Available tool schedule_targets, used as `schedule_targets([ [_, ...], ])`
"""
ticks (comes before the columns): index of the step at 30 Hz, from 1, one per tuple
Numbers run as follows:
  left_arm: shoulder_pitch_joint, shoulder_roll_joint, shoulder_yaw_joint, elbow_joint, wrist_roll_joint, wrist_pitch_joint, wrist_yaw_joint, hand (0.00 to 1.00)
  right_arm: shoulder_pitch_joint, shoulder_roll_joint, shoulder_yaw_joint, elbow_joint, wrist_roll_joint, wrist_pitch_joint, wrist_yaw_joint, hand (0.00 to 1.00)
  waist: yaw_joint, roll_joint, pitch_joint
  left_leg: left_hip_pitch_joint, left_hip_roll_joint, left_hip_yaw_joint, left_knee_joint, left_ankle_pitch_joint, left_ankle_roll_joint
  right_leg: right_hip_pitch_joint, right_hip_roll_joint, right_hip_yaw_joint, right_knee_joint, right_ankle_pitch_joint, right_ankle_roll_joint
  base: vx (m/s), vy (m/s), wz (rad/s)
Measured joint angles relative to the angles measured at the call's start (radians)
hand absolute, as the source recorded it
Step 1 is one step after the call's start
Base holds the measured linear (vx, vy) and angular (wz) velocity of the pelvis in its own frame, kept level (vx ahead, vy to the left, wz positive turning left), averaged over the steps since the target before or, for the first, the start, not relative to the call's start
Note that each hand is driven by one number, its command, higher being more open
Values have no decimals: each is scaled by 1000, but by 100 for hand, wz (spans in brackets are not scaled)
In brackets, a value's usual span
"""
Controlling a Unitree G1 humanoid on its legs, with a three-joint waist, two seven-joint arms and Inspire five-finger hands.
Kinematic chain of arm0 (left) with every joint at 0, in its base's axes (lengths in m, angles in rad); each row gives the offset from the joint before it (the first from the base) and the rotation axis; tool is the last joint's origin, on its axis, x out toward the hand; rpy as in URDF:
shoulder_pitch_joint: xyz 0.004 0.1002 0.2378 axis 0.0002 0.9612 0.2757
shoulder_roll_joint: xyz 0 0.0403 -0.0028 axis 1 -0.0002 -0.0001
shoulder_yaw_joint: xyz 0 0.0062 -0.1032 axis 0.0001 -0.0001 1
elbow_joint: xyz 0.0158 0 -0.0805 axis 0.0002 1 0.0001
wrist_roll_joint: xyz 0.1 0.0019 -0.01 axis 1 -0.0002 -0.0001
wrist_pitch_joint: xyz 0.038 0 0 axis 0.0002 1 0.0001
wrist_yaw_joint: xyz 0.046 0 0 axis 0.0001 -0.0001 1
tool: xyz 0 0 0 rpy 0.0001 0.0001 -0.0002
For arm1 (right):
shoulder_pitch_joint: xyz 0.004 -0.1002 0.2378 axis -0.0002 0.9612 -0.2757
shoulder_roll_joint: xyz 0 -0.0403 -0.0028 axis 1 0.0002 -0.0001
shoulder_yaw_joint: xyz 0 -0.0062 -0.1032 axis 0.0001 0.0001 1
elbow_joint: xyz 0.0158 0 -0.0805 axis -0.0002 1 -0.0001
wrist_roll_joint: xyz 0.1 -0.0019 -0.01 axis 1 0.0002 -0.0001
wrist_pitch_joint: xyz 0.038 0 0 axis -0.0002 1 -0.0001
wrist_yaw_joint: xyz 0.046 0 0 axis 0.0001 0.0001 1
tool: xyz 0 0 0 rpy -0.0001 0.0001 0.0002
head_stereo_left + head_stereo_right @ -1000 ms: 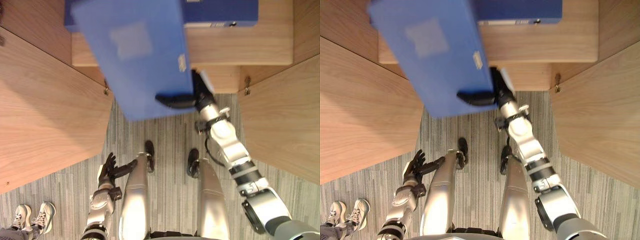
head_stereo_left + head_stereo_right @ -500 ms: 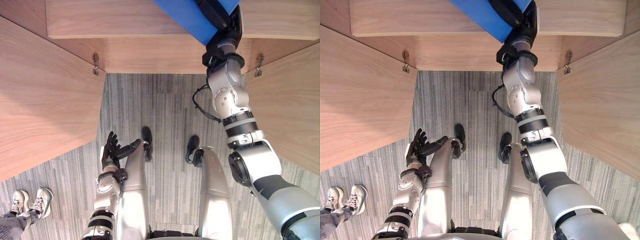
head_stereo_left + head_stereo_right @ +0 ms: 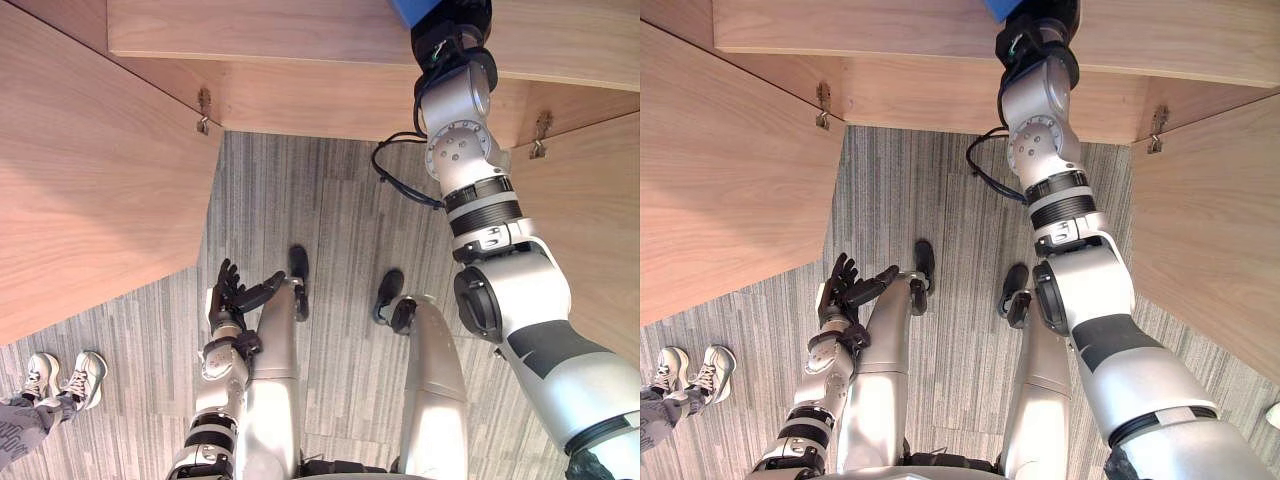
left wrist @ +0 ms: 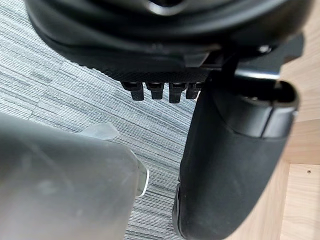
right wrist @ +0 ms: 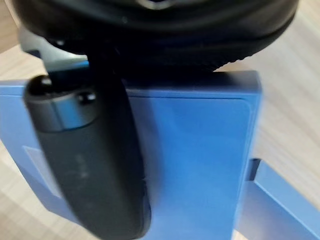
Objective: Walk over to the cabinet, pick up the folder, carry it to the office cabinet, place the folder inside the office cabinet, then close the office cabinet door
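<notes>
My right hand (image 3: 457, 17) reaches up over the wooden shelf edge (image 3: 300, 40) of the office cabinet, shut on the blue folder (image 3: 414, 9), of which a corner shows at the view's top edge. In the right wrist view the thumb (image 5: 90, 165) lies across the blue folder (image 5: 200, 150), which is held over the pale wooden shelf (image 5: 295, 60). A second blue folder (image 5: 282, 202) lies beside it on the shelf. My left hand (image 3: 233, 296) hangs low by my side, open with relaxed fingers and holding nothing.
The cabinet's left door (image 3: 90, 170) and right door (image 3: 590, 230) stand open on either side of me, with hinges (image 3: 204, 108) at the shelf corners. Grey striped carpet (image 3: 320, 220) lies between them. A person's shoes (image 3: 60, 375) stand at the lower left.
My right arm has stretched forward and carried the folder from in front of the cabinet up onto the shelf. The view has tipped downward. The left hand stayed low.
</notes>
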Motion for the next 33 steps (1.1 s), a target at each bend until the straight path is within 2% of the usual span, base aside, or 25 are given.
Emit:
schedule_targets([
  [8,0,-8,-10,1,-2,0,-1,100,13,0,21,-64,-61,0,9,100,-2,1,-2,47,1,14,-34,8,0,42,1,-1,-29,7,-10,0,0,0],
  [14,0,-16,-43,5,-3,-2,-9,100,41,-6,91,-151,-177,4,81,100,-5,3,-11,88,4,29,-65,8,0,85,2,-2,-71,15,-8,1,-1,-1],
  [21,-1,-20,-60,15,-7,-2,-17,100,64,-3,103,-160,-202,10,90,100,-4,3,-11,126,20,71,-86,10,5,127,2,-5,-105,18,-6,2,-9,0],
  [28,-2,-26,-60,18,-20,-1,-10,100,123,40,-48,-192,-210,3,3,100,-3,3,-11,145,25,81,-106,12,7,143,8,-3,-129,28,-2,-10,-26,-3],
  [30,-2,-29,-60,20,-20,-1,5,100,148,39,-96,-204,-268,3,-46,100,-3,3,-11,150,27,88,-109,12,8,144,10,4,-136,33,0,-23,-25,-9],
  [33,-2,-30,-60,21,-25,-1,6,100,190,27,-133,-221,-343,3,-70,100,-10,3,-11,162,30,93,-117,13,10,156,14,6,-151,41,1,-29,-26,-6],
])
